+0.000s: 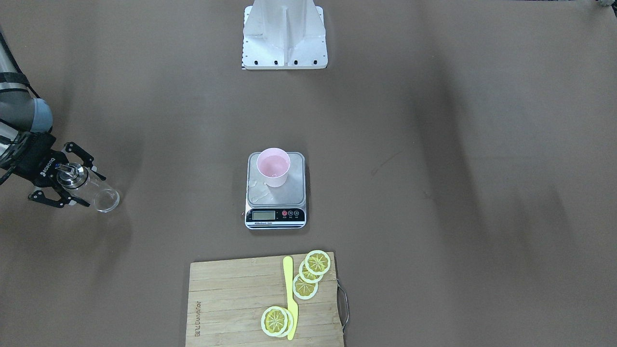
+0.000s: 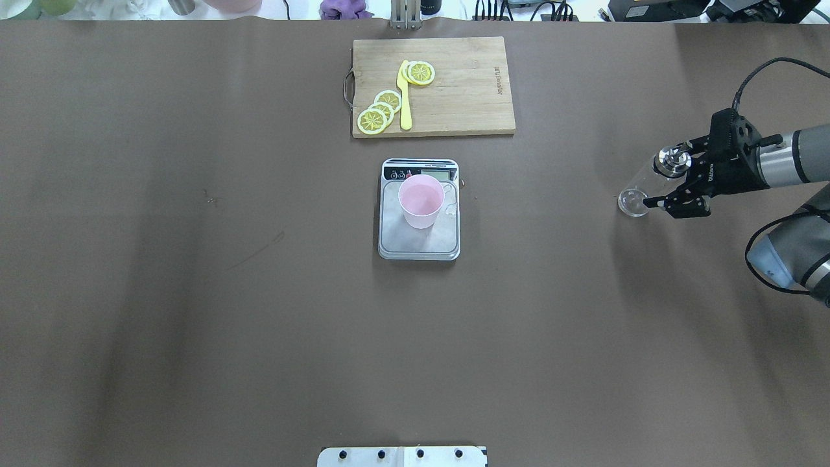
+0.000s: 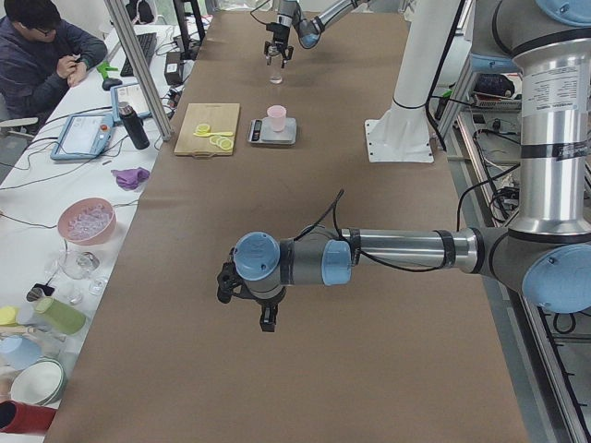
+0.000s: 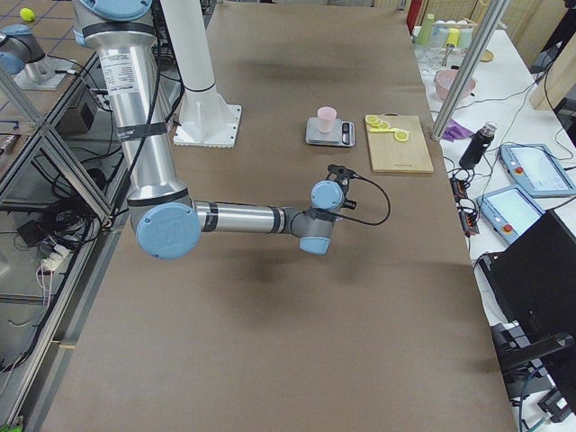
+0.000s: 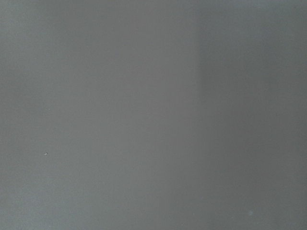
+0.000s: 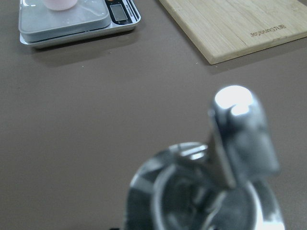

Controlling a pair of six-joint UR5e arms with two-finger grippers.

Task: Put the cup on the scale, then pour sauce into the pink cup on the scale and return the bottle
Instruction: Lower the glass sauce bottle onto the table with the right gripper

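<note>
**Counter** (image 2: 194,292): brown, matte, and carries every item below. Clock directions are read in the overhead view, with 12 o'clock away from the robot.

**Cutting board** (image 2: 473,91): bamboo, at 12 o'clock of the scale. It holds lemon slices (image 2: 373,120) and a yellow knife (image 2: 405,104). It plays no part in this step.

**Scale** (image 2: 418,250): sits mid-counter with its display strip toward 12 o'clock. Wet-looking patches show on the steel platform.

**Right end effector** (image 2: 663,176): well out at 3 o'clock of the scale. Its fingers are spread and straddle the bottle's upper end. They appear clear of the glass, though contact cannot be ruled out.

**Left end effector** (image 3: 266,316): hangs over bare counter, well apart from everything else. It is spread wide.

**Bottle** (image 2: 639,189): clear glass, standing base-down on the counter between the right fingers.

**Cup** (image 2: 421,201): pink and upright on the scale platform, toward the display end.

**Pourer cap** (image 6: 240,139): shiny metal with a protruding spout, filling the right wrist view.

**Handling note:** the step is judged to be the bottle's return, at the point of release.
- Keep the fingers spread.
- Rise straight up until they pass the cap.
- Do not drift sideways, because a snagged spout would topple this slim, top-heavy bottle.
- Only then retreat, toward 3 o'clock.
</note>
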